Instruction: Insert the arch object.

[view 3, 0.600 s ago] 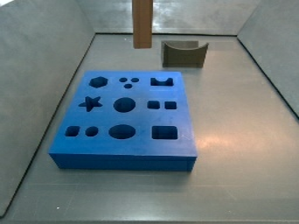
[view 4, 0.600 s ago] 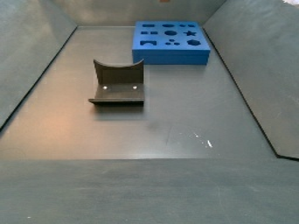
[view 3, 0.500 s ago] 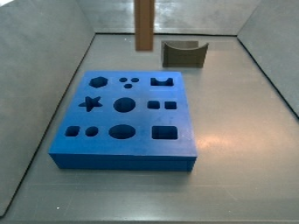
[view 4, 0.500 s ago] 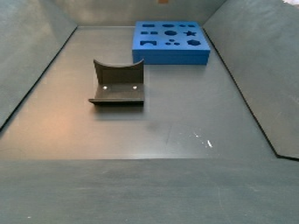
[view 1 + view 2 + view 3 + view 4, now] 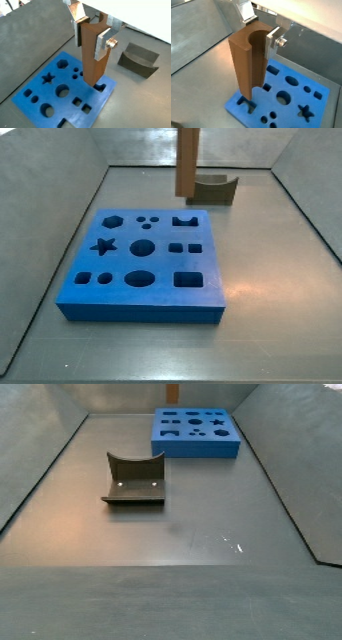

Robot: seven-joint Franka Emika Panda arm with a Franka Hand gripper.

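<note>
While in gripper (image 5: 92, 31), brown arch object (image 5: 93, 55)
</note>
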